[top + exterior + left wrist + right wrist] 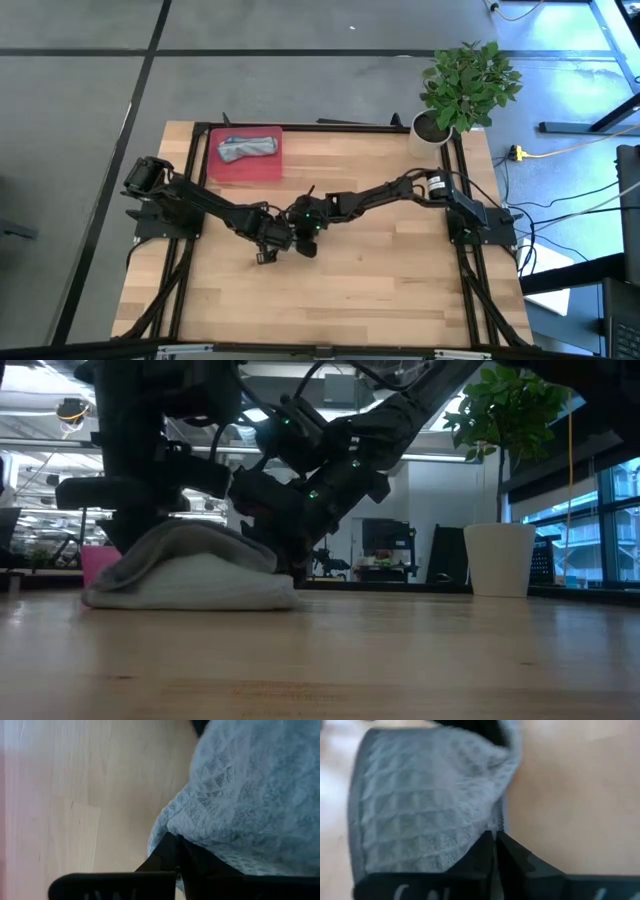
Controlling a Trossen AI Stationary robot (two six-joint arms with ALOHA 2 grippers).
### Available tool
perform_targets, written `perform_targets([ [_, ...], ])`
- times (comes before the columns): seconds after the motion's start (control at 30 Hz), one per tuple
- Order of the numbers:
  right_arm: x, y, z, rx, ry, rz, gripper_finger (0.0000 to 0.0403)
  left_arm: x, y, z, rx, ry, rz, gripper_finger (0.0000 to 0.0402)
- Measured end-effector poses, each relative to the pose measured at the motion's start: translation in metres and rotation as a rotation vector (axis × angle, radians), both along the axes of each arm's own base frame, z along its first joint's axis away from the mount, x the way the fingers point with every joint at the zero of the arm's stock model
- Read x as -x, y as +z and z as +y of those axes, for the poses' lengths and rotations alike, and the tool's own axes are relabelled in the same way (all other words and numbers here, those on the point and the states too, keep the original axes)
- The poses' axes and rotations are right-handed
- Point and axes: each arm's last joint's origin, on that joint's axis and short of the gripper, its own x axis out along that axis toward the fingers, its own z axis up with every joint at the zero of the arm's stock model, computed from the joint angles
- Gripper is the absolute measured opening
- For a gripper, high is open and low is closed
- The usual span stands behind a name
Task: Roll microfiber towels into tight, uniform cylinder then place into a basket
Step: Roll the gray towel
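Seen from above, both arms are met at the middle of the wooden table (pixel 380 290), the left gripper (pixel 268 240) and right gripper (pixel 305 232) crowded together over a towel almost hidden beneath them. One rolled towel (pixel 247 148) is already laid in the red basket (pixel 262 170) at the far left of the table, beside which a potted plant (pixel 462 85) is stood at the far right corner.

From table height, the grey towel (pixel 195 570) is shown as a loose, half-formed roll lying on the table, with both arms bent down over its top and right end.

In the left wrist view, the left fingers (pixel 172 857) are pinched together on the towel's edge. In the right wrist view, the right fingers (pixel 495 852) are seen all but closed on a fold of the cloth.

The rolling of the second towel is judged to be in hand. A tighter, evener roll is called for next, then a lift across to the basket.
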Motion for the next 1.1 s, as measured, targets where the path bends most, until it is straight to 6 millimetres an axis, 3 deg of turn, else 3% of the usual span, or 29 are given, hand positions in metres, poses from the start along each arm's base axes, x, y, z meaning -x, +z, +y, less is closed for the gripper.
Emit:
perform_targets([
  [0.37, -0.002, 0.004, -0.010, -0.123, 0.080, -0.005, 0.0093, 0.000, -0.001, -0.002, 0.005, -0.004, 0.001, 0.0000],
  [0.6, -0.009, 0.016, -0.020, -0.178, 0.103, 0.029, 0.0105, 0.003, -0.001, -0.011, -0.006, -0.037, -0.001, 0.0000],
  [0.93, -0.014, 0.033, -0.025, 0.043, 0.014, 0.115, 0.0106, 0.006, -0.001, -0.019, -0.025, -0.060, -0.004, 0.0000],
  [1.1, -0.018, 0.054, -0.027, 0.146, -0.017, 0.144, 0.0106, 0.007, -0.001, -0.021, -0.030, -0.057, -0.007, 0.0000],
])
